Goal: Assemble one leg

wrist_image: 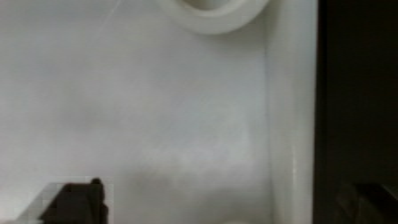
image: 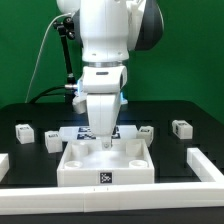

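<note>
Fingertip [wrist_image: 75, 205] is seen dark and close to the wrist camera, with white base [wrist_image: 143, 110] surface, a round hole [wrist_image: 222, 15], the base's wall and a dark strip of table beyond it. Gripper [image: 103, 142] is held low over the base's back wall, one finger on each side of it; jaws read as spread, nothing gripped. Leg [image: 146, 132] is left loose just beside the base on the exterior view's right, other legs [image: 50, 141] farther out. Step judged: base being squared, leg not yet fetched. Next: further lowering needed, with the fingers astride the base's back wall. Second finger is lost in shadow; tags can't be read.
</note>
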Controlling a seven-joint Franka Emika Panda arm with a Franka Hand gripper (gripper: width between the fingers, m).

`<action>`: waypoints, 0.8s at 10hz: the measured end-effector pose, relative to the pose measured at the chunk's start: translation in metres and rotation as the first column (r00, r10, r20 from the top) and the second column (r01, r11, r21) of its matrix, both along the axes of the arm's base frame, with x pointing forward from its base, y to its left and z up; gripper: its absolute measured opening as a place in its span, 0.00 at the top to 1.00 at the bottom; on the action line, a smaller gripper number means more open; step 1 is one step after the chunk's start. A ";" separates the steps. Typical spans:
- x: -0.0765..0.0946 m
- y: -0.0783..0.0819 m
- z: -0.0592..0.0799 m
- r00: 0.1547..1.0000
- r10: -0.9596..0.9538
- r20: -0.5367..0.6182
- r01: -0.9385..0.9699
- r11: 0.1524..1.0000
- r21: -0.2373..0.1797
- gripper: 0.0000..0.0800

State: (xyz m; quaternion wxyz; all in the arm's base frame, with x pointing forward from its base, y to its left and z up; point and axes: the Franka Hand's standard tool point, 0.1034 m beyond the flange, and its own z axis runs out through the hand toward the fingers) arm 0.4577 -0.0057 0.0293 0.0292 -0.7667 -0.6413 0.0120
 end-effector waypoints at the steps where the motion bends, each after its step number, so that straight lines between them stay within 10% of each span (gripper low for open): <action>1: -0.009 -0.001 -0.012 1.000 0.002 0.006 -0.002 1.000 0.006 0.19; 7: -0.020 0.000 -0.023 1.000 -0.002 -0.005 0.002 1.000 0.010 0.20; 8: -0.020 0.000 -0.023 1.000 -0.002 -0.005 0.002 1.000 0.010 0.40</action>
